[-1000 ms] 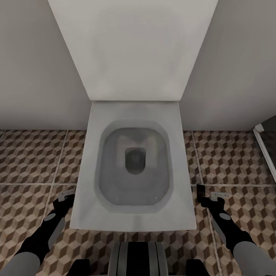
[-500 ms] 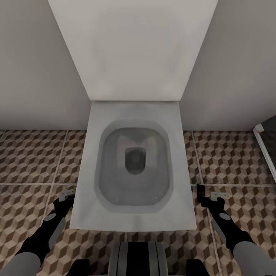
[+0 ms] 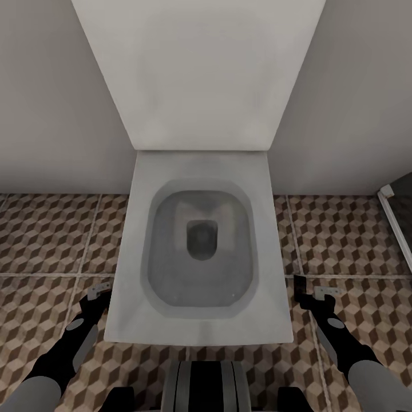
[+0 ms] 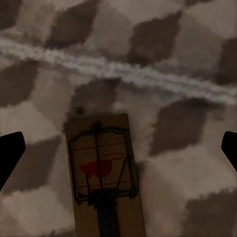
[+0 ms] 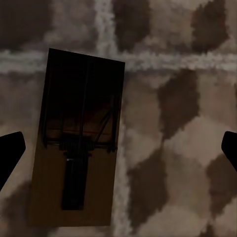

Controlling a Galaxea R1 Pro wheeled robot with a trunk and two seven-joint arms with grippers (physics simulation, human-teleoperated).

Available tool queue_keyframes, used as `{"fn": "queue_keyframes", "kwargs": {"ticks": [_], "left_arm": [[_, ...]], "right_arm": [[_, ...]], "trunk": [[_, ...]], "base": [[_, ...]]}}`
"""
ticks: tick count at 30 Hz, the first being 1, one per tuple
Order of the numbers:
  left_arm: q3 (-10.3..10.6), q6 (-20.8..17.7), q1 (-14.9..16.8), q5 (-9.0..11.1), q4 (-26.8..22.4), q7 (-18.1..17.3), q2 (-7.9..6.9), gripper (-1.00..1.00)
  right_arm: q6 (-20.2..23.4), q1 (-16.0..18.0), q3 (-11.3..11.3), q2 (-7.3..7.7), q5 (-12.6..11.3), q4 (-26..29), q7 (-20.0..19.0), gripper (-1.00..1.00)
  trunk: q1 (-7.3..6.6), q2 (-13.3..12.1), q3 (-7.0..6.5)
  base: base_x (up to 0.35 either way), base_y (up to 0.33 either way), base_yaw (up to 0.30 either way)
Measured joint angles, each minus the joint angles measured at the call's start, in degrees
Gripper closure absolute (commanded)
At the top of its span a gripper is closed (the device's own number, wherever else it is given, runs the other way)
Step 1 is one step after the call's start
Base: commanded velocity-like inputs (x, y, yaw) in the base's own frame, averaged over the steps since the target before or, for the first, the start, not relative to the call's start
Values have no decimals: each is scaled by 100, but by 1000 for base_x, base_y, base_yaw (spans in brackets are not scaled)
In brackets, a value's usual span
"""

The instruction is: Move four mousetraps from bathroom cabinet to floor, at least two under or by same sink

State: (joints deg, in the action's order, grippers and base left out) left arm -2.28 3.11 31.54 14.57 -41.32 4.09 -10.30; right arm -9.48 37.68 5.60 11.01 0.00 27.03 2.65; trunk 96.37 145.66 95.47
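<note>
A white toilet [image 3: 200, 240] with a squared, glossy rim and a rounded grey bowl fills the middle of the head view, its flat lid raised against a plain pale wall [image 3: 51, 103]. Around it lies the bathroom floor [image 3: 51, 234], large square tiles printed with a brown, beige and white cube pattern and separated by pale grout lines.

The left end effector [image 3: 98, 293] hangs low beside the toilet's left edge, and the right end effector [image 3: 312, 289] beside its right edge. From the head view the left mousetrap is hidden, and the right one shows as a dark rectangle.

The left wrist view looks onto one mousetrap [image 4: 104, 173] lying flat on the tiles: a tan wooden rectangle with a black wire frame and a red spot at its centre. The dark fingertips [image 4: 10, 158] sit at either edge of that view, spread wide with nothing between them.

The right wrist view shows a second mousetrap [image 5: 76, 148], in shadow, across a grout line; its fingertips [image 5: 11, 150] are equally wide apart and empty.

No writing is legible.
</note>
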Motion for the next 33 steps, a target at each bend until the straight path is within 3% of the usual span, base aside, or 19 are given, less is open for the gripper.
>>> {"fn": "queue_keyframes", "kwargs": {"ticks": [9, 33], "left_arm": [[-8, 4, 0, 1, 0, 4, 12, -100], [0, -20, 0, 6, 0, -11, -27, -100]], "right_arm": [[4, 0, 0, -1, 0, 0, 0, -100], [1, 0, 0, -2, 0, 0, 0, -100]], "trunk": [[3, 0, 0], [4, 0, 0]], "base": [[-153, 0, 0], [-330, 0, 0]]}}
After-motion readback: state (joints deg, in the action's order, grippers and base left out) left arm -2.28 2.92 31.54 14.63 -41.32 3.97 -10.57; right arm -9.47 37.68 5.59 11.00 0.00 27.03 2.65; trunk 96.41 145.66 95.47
